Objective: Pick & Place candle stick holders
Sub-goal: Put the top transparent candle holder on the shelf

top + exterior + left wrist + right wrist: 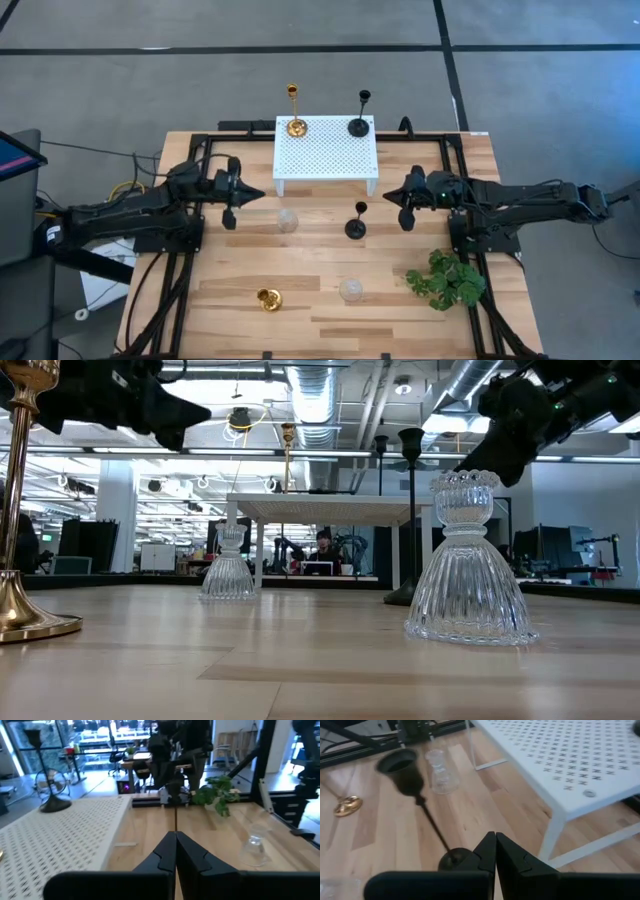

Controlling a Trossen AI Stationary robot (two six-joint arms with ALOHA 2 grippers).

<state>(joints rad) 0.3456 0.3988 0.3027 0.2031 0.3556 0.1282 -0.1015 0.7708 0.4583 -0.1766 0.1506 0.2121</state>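
- Pale wooden worktop [300, 270] on a grey floor carries everything, and I'm reading it from the front edge back.
- Closest to the front edge, a tall gold holder [268, 298] sits left of centre, with a clear glass holder [350, 290] to its right.
- Further right at that same depth, the green leafy plant [447, 279] spreads near the worktop's right edge.
- Mid-worktop, a second clear glass holder [288, 220] stands just in front of the white perforated platform [326, 150], well apart from a tall black holder [355, 221] that is upright on its round base.
- The left hand [236, 195] hovers above the boards left of that glass holder, its fingers pressed together, gripping nothing.
- The right hand [398, 197] hangs just to the right of the tall black holder, fingers likewise pressed together and empty; from its wrist the black cup and stem lean across just ahead of the fingertips.
- On the platform at the back, a tall gold holder [295, 112] stands at the left and another tall black holder [360, 112] at the right, both upright.
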